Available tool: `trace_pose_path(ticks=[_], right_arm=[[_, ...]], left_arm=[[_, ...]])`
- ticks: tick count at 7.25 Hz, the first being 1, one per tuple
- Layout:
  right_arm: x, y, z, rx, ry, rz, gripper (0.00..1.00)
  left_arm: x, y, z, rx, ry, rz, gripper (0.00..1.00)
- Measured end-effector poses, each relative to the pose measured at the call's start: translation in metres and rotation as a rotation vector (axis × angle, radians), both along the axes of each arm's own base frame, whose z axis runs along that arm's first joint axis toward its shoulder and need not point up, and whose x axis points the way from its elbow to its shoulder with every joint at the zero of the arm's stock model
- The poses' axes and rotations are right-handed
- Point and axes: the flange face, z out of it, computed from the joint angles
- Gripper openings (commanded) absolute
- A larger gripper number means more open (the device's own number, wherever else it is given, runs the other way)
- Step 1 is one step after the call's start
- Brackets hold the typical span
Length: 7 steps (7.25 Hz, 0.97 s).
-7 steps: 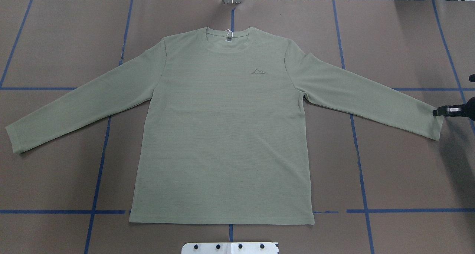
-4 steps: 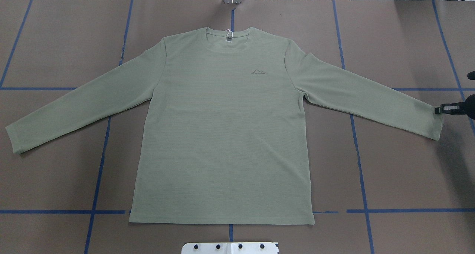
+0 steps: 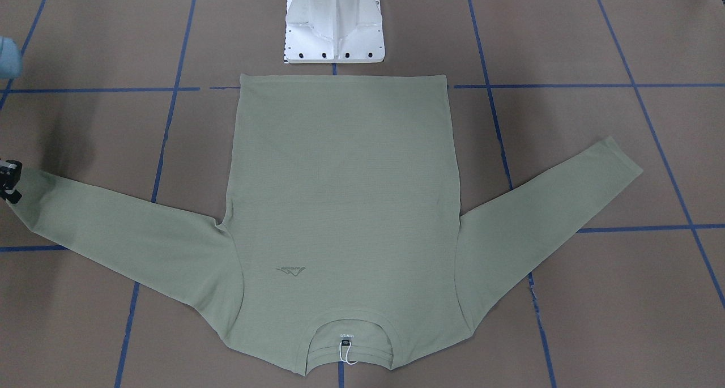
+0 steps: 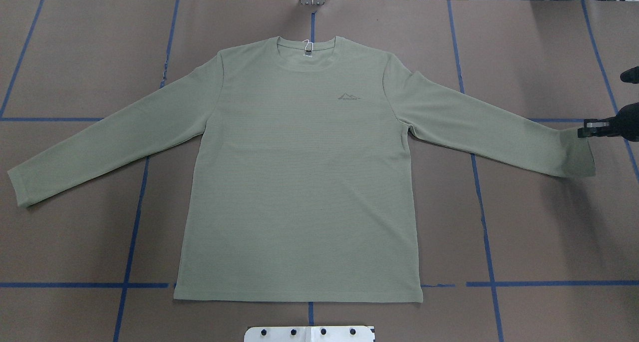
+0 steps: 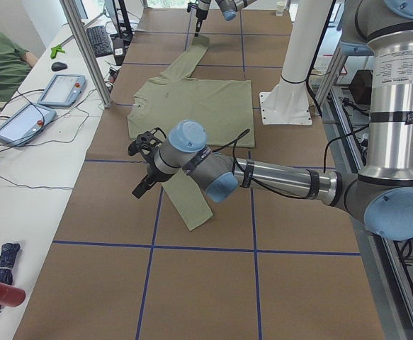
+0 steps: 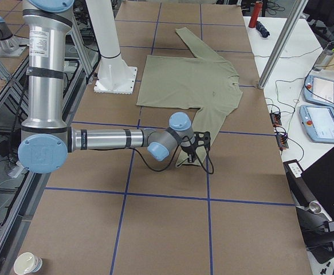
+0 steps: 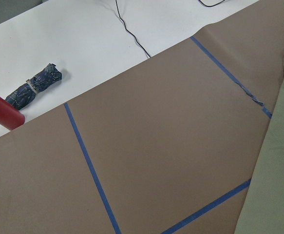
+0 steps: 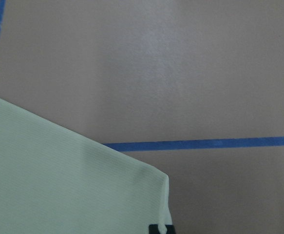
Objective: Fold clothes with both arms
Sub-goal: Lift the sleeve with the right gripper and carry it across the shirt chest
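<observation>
Flat shirt on bench; right end effector clenched on sleeve cuff; left end effector grip: cannot tell.

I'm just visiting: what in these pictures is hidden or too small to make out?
- Left gripper: shows only in the left side view, too small to tell whether open or shut.
- Right arm: the overhead picture's edge cuts it off; only the right gripper shows, at the shirt's cuff.
- Neck tag: print too small to read, front view.
- Chest logo: lettering too small, overhead.
</observation>
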Motion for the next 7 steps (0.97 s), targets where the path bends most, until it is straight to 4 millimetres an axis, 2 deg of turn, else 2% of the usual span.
trace_pose_path(ticks=[1,3,4,5,7], right_arm=[[-0.002,-0.005,-0.060,-0.027,0.020,0.005,0.00],[-0.020,-0.039,-0.198,-0.098,0.070,0.039,0.00],[-0.041,-0.055,-0.266,-0.141,0.094,0.071,0.00],[-0.063,-0.064,-0.325,-0.176,0.091,0.114,0.00],[-0.125,-0.092,-0.423,-0.207,0.061,0.214,0.00]], left_arm=[[0.000,0.000,0.000,-0.001,0.000,0.000,1.00],[0.000,0.000,0.000,-0.001,0.002,-0.001,1.00],[0.000,0.000,-0.001,-0.001,0.003,-0.002,1.00],[0.000,0.000,-0.001,-0.003,0.004,-0.002,1.00],[0.000,0.000,0.000,-0.007,0.005,-0.003,1.00]])
